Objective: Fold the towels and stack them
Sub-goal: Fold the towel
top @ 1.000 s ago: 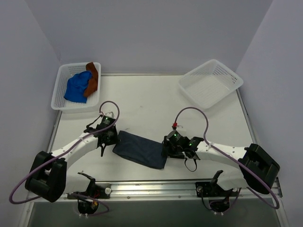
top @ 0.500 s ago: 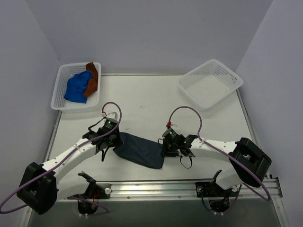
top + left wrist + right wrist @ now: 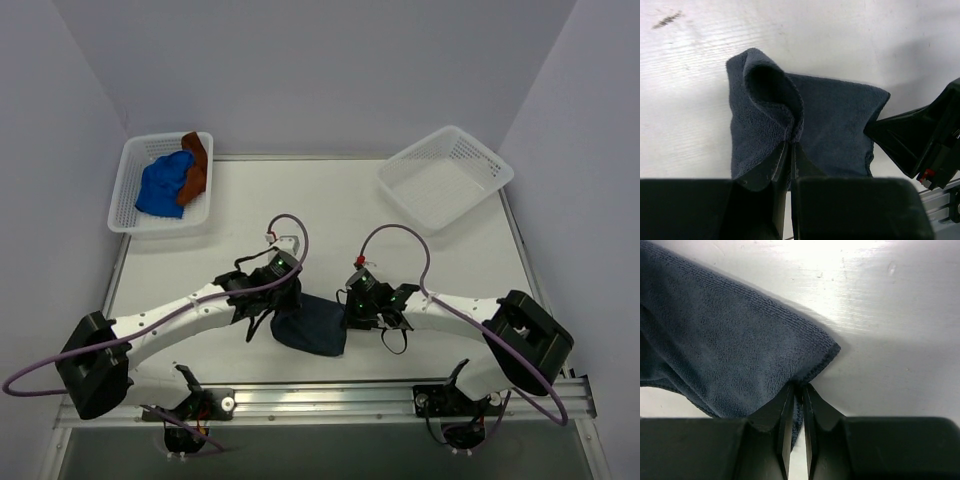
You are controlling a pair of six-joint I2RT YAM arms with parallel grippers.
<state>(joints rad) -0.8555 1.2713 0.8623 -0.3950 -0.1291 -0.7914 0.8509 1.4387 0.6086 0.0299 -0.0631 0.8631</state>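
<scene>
The dark towel (image 3: 315, 335) lies at the near middle of the tabletop (image 3: 300, 210), between the 2 arms and touching both. The left gripper (image 3: 791, 145) has its jaws closed tight on a pinch of the towel's edge. The cloth rises from that pinch in a loose hump, then drops flat to the tabletop beyond. The right gripper (image 3: 799, 386) has its jaws drawn narrow on the hem just beside 1 corner, low against the surface. The hem runs in between them, so I judge this a grip, not a near miss.

The relation that matters is between the 2 pinch points. They sit near each other, the left one raised and to the left, the right one low and to the right, with the towel's body bunched between them and toward the near edge. The fold therefore runs left to right. The left arm carries the free edge and the right one looks to be the anchor. The next move likely calls for laying the lifted edge onto the held corner so the hems meet. A skewed drop would leave the hump as a wrinkle.

A blue towel (image 3: 160, 185) and a rust-brown towel (image 3: 196, 165) wait in the left basket (image 3: 118, 205) at the far left. The right basket (image 3: 440, 185), far right, shows only its mesh floor. Stacking has not begun.
</scene>
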